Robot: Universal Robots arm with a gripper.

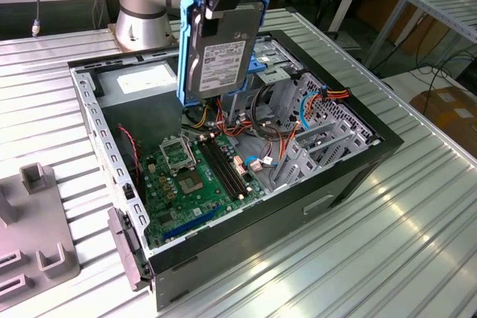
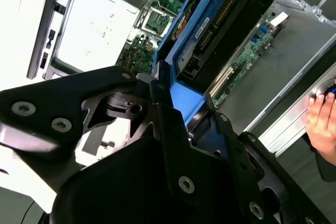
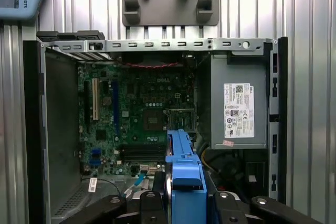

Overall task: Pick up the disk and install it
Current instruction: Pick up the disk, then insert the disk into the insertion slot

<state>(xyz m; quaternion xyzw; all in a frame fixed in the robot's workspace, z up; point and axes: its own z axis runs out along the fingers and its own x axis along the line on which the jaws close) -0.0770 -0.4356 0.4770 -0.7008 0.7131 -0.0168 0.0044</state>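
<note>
The disk [image 1: 220,57] is a grey hard drive with a pale label, framed by blue carrier rails. It hangs upright over the back half of the open computer case [image 1: 358,161], above the cables beside the grey drive cage [image 1: 313,139]. My gripper [image 1: 212,5] is shut on the disk's top edge. In both wrist views the blue rail of the disk [image 3: 184,166] [image 2: 210,30] runs out from between the black fingers [image 3: 152,203], with my gripper [image 2: 173,103] clamped around it.
Inside the case lie the green motherboard [image 1: 194,176], the power supply [image 3: 239,108] and loose cables [image 1: 261,135]. A grey fixture block [image 1: 37,236] sits at the exterior view's left on the ribbed table. A person's hand [image 2: 323,119] rests at the table edge.
</note>
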